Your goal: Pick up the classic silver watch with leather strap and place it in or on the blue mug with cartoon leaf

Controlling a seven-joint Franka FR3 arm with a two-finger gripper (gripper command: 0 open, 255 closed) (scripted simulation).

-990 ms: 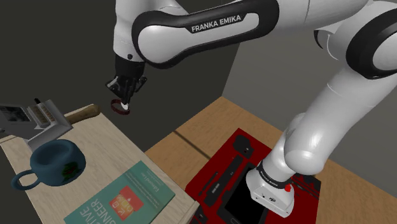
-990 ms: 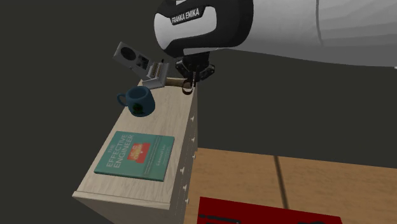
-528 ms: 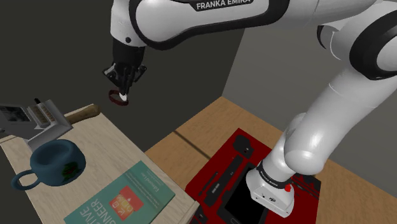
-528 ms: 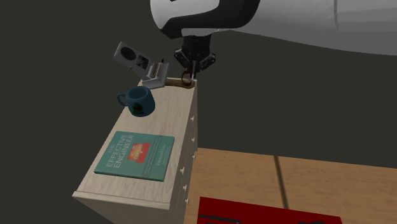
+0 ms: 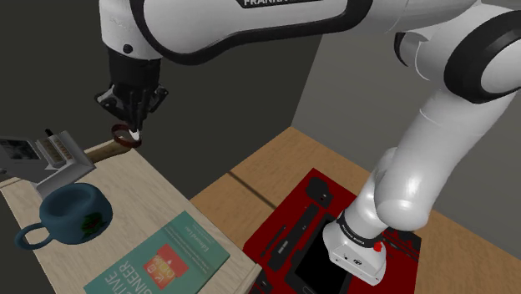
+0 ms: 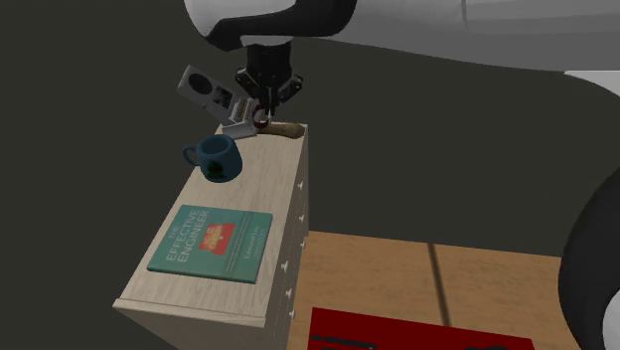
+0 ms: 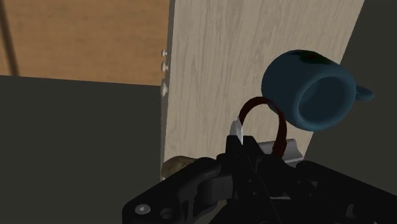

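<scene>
The single claw (image 5: 131, 126) is clenched on the one watch (image 5: 125, 137), which hangs in the air over the far end of the cabinet (image 5: 146, 190). One blue mug (image 5: 73, 214) and one book (image 5: 159, 259) rest on the cabinet top, apart from the watch.

Two readable spots.

1) The book (image 6: 212, 239) has a teal cover and lies flat on the cabinet top (image 6: 273, 184), at the end far from the claw (image 6: 260, 111). Its white caps read "EFFECTIVE ENGINEER" and run sideways in the second exterior view. The shoulder view clips the title at the frame edge to "...TIVE / ...GINEER". The small lines around the title and the print on the cover's red square are too small to read.

2) The arm (image 5: 209, 42) has white caps on its black band, above the claw and off to the side. The shoulder view's top edge cuts them, so they read roughly "FRAN...".

Small white print on the black collar (image 5: 357, 236) at the arm base, well apart from the claw, is illegible.
</scene>
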